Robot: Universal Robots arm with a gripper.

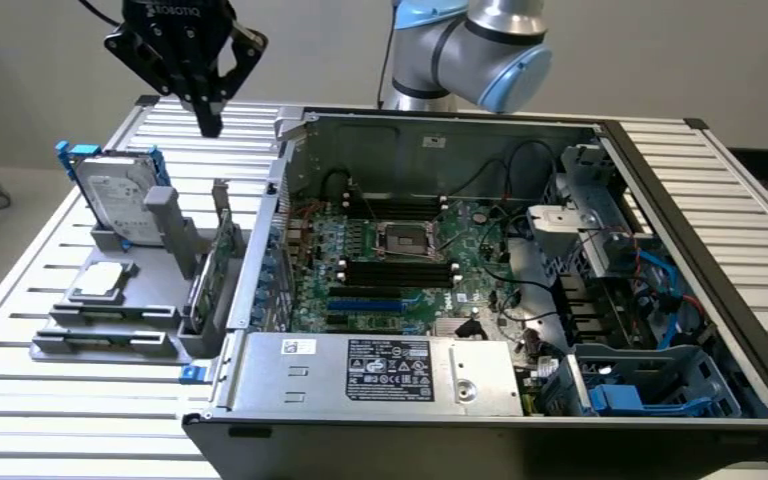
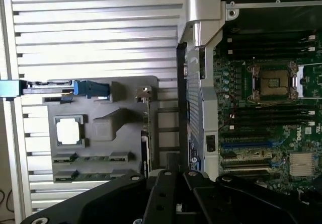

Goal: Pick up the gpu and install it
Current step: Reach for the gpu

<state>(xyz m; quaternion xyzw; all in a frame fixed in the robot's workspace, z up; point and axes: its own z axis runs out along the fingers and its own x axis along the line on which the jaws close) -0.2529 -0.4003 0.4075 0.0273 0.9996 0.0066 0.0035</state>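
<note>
Tool (image 1: 208, 122): white brand lettering on its black body, upright and cut by the frame edge, seemingly "ROBOTIQ".
Power supply sticker (image 1: 391, 368): black-and-white print and marks at the case's near side, too small to read.

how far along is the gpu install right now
Nothing looks done yet: the gpu stands upright in the grey holder, outside the computer case. In hand: the claw hangs high above the holder, apart from the gpu. Left: both the pickup and the install.
</note>
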